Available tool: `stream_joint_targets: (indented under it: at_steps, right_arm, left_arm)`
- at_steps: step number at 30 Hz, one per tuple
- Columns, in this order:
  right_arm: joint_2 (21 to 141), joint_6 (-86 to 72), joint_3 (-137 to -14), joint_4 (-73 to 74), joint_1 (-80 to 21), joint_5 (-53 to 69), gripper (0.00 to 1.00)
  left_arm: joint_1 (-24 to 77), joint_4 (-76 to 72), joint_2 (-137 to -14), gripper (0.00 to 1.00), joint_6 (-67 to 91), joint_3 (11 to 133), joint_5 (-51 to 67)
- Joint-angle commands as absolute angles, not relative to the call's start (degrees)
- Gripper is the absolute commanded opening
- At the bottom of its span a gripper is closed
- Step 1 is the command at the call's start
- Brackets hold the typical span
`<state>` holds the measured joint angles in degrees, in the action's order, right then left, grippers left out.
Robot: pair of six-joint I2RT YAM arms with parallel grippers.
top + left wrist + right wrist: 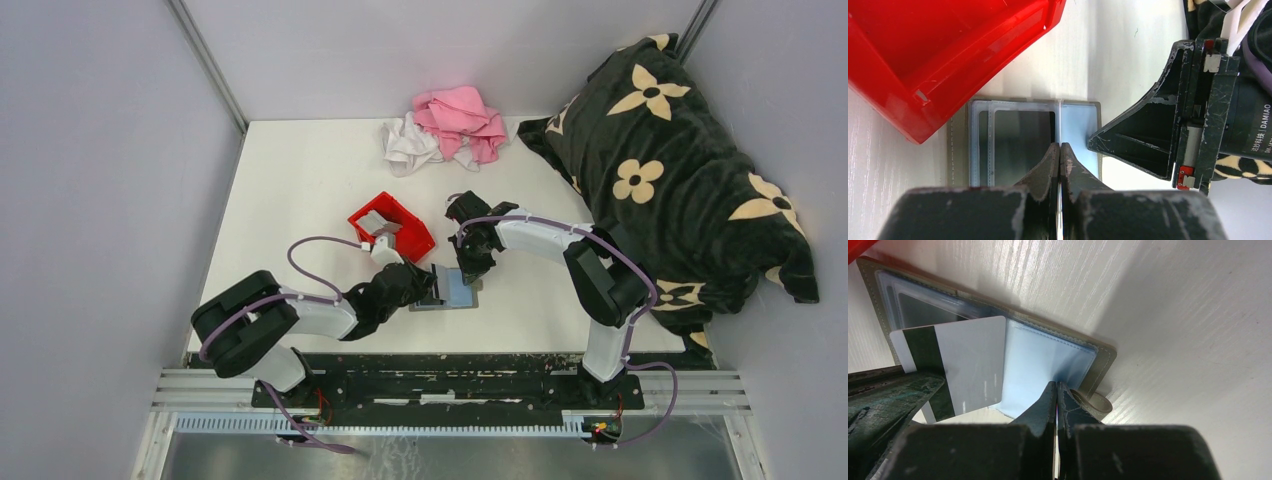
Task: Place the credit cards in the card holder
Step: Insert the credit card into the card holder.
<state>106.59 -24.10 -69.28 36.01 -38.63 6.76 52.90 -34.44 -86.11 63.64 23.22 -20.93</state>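
Lying open on the tabletop (300, 180), the card holder (455, 292) sits just on the arm-base side of the red bin (418, 240). Bluish inside is facing up, clear sleeves showing. Anyone make out a card? (benchguy)

Yep, one credit card (973, 360), pale grey with a dark stripe. From the right wrist it covers part of the holder's half nearer the bin. The left hand (1059, 146) is clamped on it, fingers squeezed together with just the thin card edge between. Can't tell if a corner is in a sleeve. (yamfan)

And the other arm? (benchguy)

The right hand (1056, 385) has its fingers pressed together, tips down on the bluish page of the half farther from the bin, near the outer edge. There's a flat grey thing inside the bin, too small to tell what. Well past the bin on the far side are a white cloth (408, 145) and a pink cloth (460, 120), with a black flowered blanket (660, 170) further right. (yamfan)
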Motion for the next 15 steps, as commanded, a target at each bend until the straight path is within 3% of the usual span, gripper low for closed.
stream_joint_targets:
  at_steps: [1, 15]
  right_arm:
    - [107.39, -23.14, -70.81, 36.52, -38.83, 5.03, 0.01]
    - [108.36, -23.22, -71.39, 36.96, -38.79, 4.67, 0.01]
  left_arm:
    - [53.69, -35.95, -86.99, 0.03, 66.03, 24.87, -22.41]
    - [55.59, -28.61, -88.0, 0.03, 68.62, 26.12, -23.78]
